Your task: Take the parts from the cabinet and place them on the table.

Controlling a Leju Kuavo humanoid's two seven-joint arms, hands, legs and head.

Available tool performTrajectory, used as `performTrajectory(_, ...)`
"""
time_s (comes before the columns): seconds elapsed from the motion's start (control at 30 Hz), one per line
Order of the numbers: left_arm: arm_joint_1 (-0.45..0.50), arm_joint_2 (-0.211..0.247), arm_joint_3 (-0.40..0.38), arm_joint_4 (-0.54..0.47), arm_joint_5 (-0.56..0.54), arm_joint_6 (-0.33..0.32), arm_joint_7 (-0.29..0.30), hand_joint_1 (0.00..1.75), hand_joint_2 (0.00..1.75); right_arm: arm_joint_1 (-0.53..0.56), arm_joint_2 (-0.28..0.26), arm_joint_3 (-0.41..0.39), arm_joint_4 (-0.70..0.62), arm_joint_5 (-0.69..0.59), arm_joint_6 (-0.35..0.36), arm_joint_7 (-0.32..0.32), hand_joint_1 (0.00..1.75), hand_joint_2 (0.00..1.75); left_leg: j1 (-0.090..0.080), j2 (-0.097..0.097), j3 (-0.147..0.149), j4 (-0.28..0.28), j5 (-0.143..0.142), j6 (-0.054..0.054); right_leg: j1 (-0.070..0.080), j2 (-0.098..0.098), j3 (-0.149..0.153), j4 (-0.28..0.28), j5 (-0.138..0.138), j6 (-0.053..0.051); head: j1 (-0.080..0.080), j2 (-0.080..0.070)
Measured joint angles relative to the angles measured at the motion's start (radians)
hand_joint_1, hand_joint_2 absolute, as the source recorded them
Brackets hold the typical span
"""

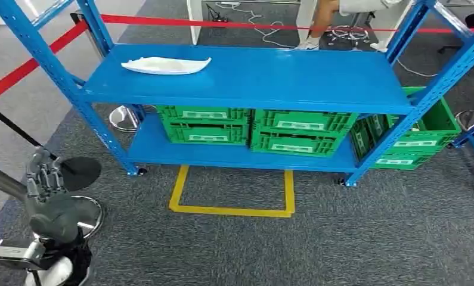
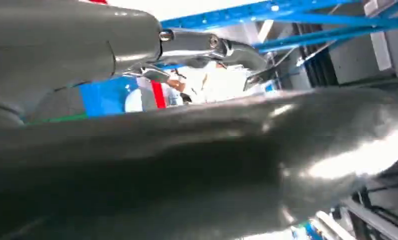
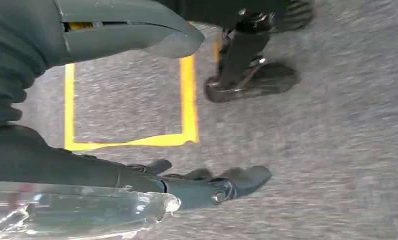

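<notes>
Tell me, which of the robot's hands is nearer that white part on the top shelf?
Probably left. The left hand is raised, well short of the white part. The right hand hangs over the carpet by the yellow floor marking.

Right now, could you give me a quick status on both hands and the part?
Left hand raised, empty. Right hand hanging over carpet, holding nothing. White part untouched on blue rack's top shelf. Nothing in the way.

looks like a robot test lab or workshop floor, blue steel shelving rack, green plastic crates stacked underneath, grey carpet with a yellow taped square, red barrier tape, loose cables out back
</notes>
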Motion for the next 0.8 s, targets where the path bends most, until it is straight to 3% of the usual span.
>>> performTrajectory(0.03,0.001,0.0,0.0,0.0,0.0,0.0,0.0,0.0,0.0,0.0,0.0,0.0,0.0,0.0,0.001,0.0,0.0,1.75,-0.001,0.001,0.011,0.0,-0.011,0.004,0.0,-0.001,-0.059,0.08,-0.021,0.001,0.001,0.0)
performTrajectory(0.07,0.002,0.0,0.0,0.0,0.0,0.0,0.0,0.0,0.0,0.004,0.0,0.0,0.0,0.0,0.001,0.0,0.0,1.75,-0.002,0.0,0.024,0.0,-0.024,0.006,0.0,-0.001,-0.111,0.139,-0.059,0.001,0.003,0.0)
performTrajectory(0.1,0.004,-0.001,0.0,0.0,0.0,0.0,0.0,0.0,0.0,0.009,0.0,0.0,0.0,0.001,0.0,0.001,0.0,1.75,-0.002,-0.002,0.041,0.0,-0.038,0.007,0.001,0.0,-0.149,0.165,-0.095,0.003,0.003,0.0)
performTrajectory(0.13,0.007,-0.002,0.0,0.0,0.0,0.0,0.0,0.0,0.0,0.013,0.0,0.0,0.0,0.001,0.0,0.001,0.0,1.75,-0.002,-0.004,0.065,0.0,-0.057,0.006,0.001,-0.001,-0.174,0.155,-0.12,0.003,0.005,0.0)
performTrajectory(0.17,0.008,-0.002,0.0,0.0,0.0,0.0,0.0,0.0,0.0,0.014,0.0,0.0,0.0,0.001,0.0,0.001,0.0,1.75,-0.001,-0.006,0.09,0.0,-0.076,0.004,0.001,-0.001,-0.183,0.116,-0.122,0.002,0.006,0.0)
performTrajectory(0.2,0.009,-0.002,0.001,0.0,0.0,0.0,0.0,0.0,0.0,0.016,0.0,0.0,0.0,0.001,0.0,0.001,0.0,1.75,-0.001,-0.006,0.118,0.0,-0.098,0.002,0.001,-0.002,-0.183,0.055,-0.09,-0.001,0.006,0.0)
performTrajectory(0.23,0.01,-0.003,0.001,0.0,0.0,0.0,0.0,0.0,0.0,0.019,0.0,0.0,0.0,0.001,0.0,0.0,0.0,1.75,-0.001,-0.006,0.14,0.0,-0.119,-0.002,0.001,-0.006,-0.183,-0.01,-0.01,-0.004,0.007,0.0)
performTrajectory(0.27,0.012,-0.004,0.001,0.001,0.0,0.0,0.0,0.0,0.0,0.027,0.0,0.0,0.001,0.001,0.001,0.0,0.0,1.75,-0.003,-0.006,0.158,-0.002,-0.141,-0.006,0.002,-0.016,-0.184,-0.056,0.148,-0.008,0.008,0.0)
performTrajectory(0.3,0.017,-0.005,0.001,0.001,0.0,0.0,0.0,0.0,0.0,0.029,0.0,0.0,0.002,0.001,0.001,0.0,0.0,1.75,-0.006,-0.008,0.177,-0.001,-0.162,-0.012,0.005,-0.021,-0.18,-0.059,0.171,-0.013,0.008,0.0)
performTrajectory(0.37,0.014,-0.007,0.001,-0.005,-0.003,0.002,0.0,0.0,0.0,0.021,0.0,0.0,0.002,0.003,0.001,0.0,0.0,1.75,-0.003,-0.006,0.208,-0.024,-0.167,-0.028,0.01,-0.014,-0.153,-0.057,0.142,-0.028,0.002,0.0)
performTrajectory(0.4,0.011,-0.008,0.001,-0.008,-0.003,0.002,-0.001,0.0,0.0,0.016,0.0,0.0,0.002,0.003,0.001,-0.001,0.0,1.75,-0.003,-0.007,0.193,0.006,-0.137,-0.034,0.009,-0.011,-0.143,-0.064,0.13,-0.033,0.003,0.0)
performTrajectory(0.43,0.009,-0.008,0.001,-0.01,-0.003,0.003,-0.001,0.0,0.0,0.011,0.0,0.0,0.002,0.003,0.001,-0.001,0.0,1.75,-0.004,-0.006,0.149,0.084,-0.095,-0.041,-0.001,-0.006,-0.12,-0.078,0.123,-0.039,0.003,0.0)
performTrajectory(0.47,0.01,-0.008,0.0,-0.01,-0.004,0.004,-0.001,0.0,0.0,0.011,-0.001,0.0,0.001,0.003,0.0,-0.002,0.0,1.75,-0.004,-0.005,0.089,0.179,-0.048,-0.05,-0.002,-0.006,-0.1,-0.091,0.113,-0.043,0.0,0.0)
performTrajectory(0.5,0.013,-0.009,0.0,-0.01,-0.004,0.004,-0.001,0.0,0.0,0.011,-0.002,0.0,0.001,0.003,-0.001,-0.001,0.0,1.75,-0.001,-0.005,0.028,0.256,-0.042,-0.057,-0.003,-0.005,-0.075,-0.108,0.103,-0.049,-0.001,0.0)
performTrajectory(0.53,0.017,-0.008,0.0,-0.01,-0.004,0.004,-0.001,0.0,0.0,0.013,-0.002,0.0,0.001,0.003,-0.001,-0.001,0.0,1.75,0.001,-0.005,-0.021,0.299,-0.079,-0.06,-0.004,-0.003,-0.045,-0.125,0.093,-0.05,-0.002,0.0)
performTrajectory(0.57,0.019,-0.008,0.0,-0.01,-0.004,0.005,-0.001,0.0,0.0,0.018,-0.002,0.0,0.001,0.003,-0.001,-0.001,0.0,1.75,0.003,-0.005,-0.059,0.311,-0.141,-0.06,-0.005,0.0,-0.011,-0.144,0.081,-0.05,-0.001,0.0)
performTrajectory(0.63,0.02,-0.009,0.0,-0.01,-0.006,0.007,-0.001,0.0,0.0,0.023,-0.002,0.0,0.001,0.005,0.0,0.001,0.0,1.75,0.005,-0.005,-0.114,0.295,-0.251,-0.061,-0.01,0.007,0.058,-0.179,0.057,-0.046,-0.001,0.0)
performTrajectory(0.67,0.022,-0.009,0.0,-0.01,-0.009,0.008,-0.001,0.0,0.0,0.025,-0.002,0.0,0.001,0.006,0.0,0.002,0.0,1.75,0.005,-0.005,-0.13,0.263,-0.271,-0.062,-0.012,0.012,0.091,-0.192,0.047,-0.043,-0.002,0.0)
performTrajectory(0.7,0.025,-0.009,0.0,-0.01,-0.011,0.011,-0.002,0.0,0.0,0.026,-0.001,0.0,0.002,0.007,0.0,0.002,0.0,1.75,0.006,-0.005,-0.139,0.21,-0.25,-0.062,-0.016,0.022,0.126,-0.204,0.032,-0.038,-0.002,0.0)
performTrajectory(0.73,0.028,-0.009,0.0,-0.01,-0.013,0.017,-0.003,0.0,0.0,0.025,-0.001,0.0,0.002,0.008,0.001,0.002,0.0,1.75,0.006,-0.005,-0.146,0.136,-0.153,-0.059,-0.02,0.022,0.157,-0.21,0.011,-0.028,-0.002,0.0)
performTrajectory(0.77,0.031,-0.009,0.0,-0.009,-0.016,0.019,-0.002,0.0,0.0,0.03,-0.002,0.0,0.002,0.008,0.0,0.002,0.0,1.75,0.006,-0.002,-0.154,0.061,0.019,-0.055,-0.019,0.024,0.156,-0.213,-0.007,-0.021,-0.005,0.0)
performTrajectory(0.8,0.034,-0.01,0.0,-0.008,-0.019,0.024,-0.002,0.0,0.0,0.032,-0.002,0.0,0.002,0.01,0.0,0.003,0.0,1.75,0.006,0.003,-0.174,-0.028,0.133,-0.05,-0.015,0.032,0.182,-0.188,-0.035,-0.016,-0.019,0.0)
